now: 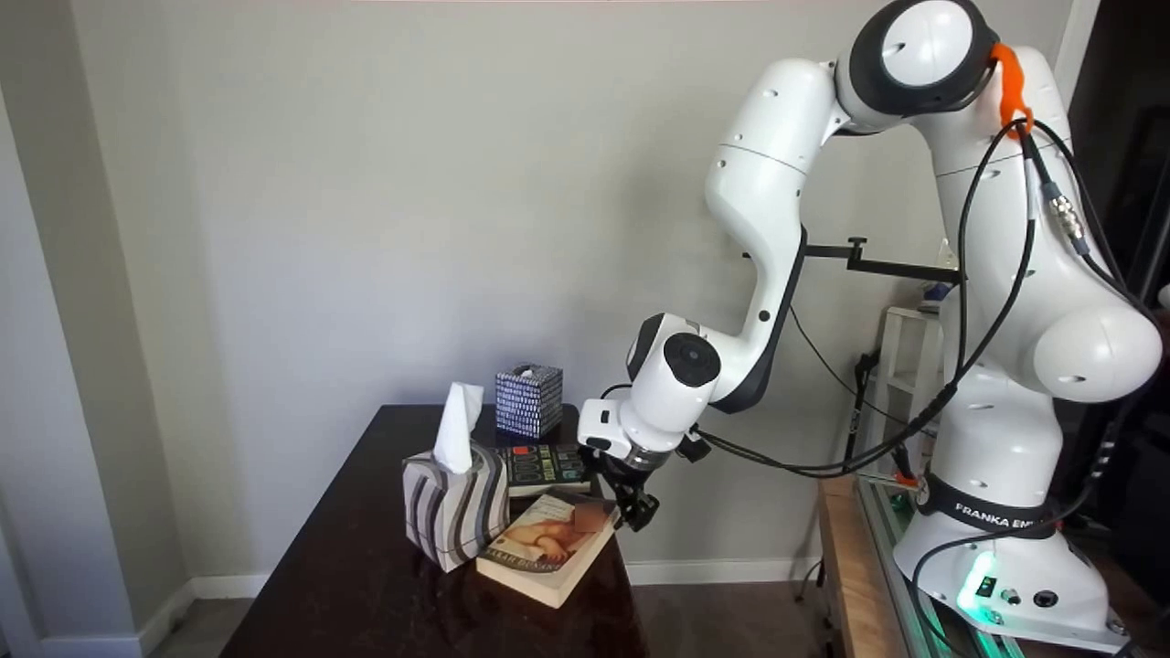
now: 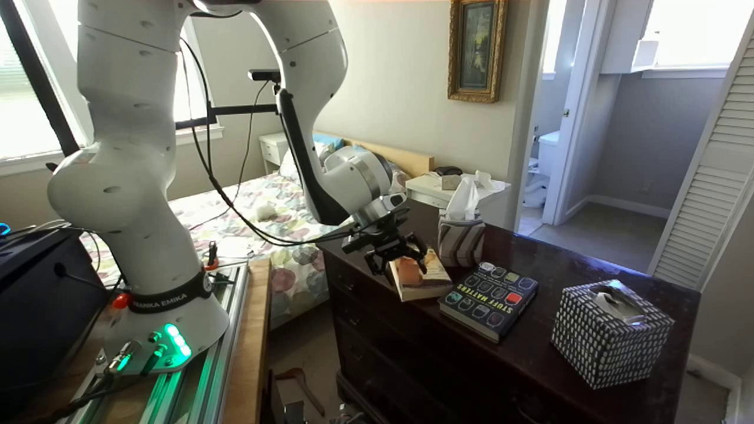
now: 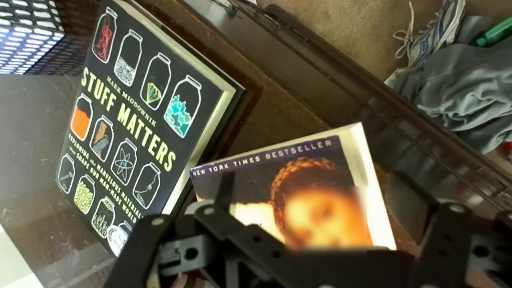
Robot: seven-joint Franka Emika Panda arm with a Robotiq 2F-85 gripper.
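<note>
New York Times Bestseller paperback (image 1: 550,541) lies on dark dresser (image 2: 552,265). Gripper (image 2: 398,261) at its edge, jaws wide apart, nothing held. Progress, my read: paperback down and unheld, gripper not yet clear. Just beside: Stuff Matters hardcover (image 2: 489,299), striped tissue box (image 1: 455,512); patterned tissue box (image 2: 609,335) farther.

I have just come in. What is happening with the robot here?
A robot arm extends to the dark dresser, its jaws standing open at one end of the paperback, which lies face up. They do not seem to grip it; whether they touch it is hard to tell. The Stuff Matters book and the striped tissue box are beside the paperback; the patterned tissue box stands farther off.
</note>
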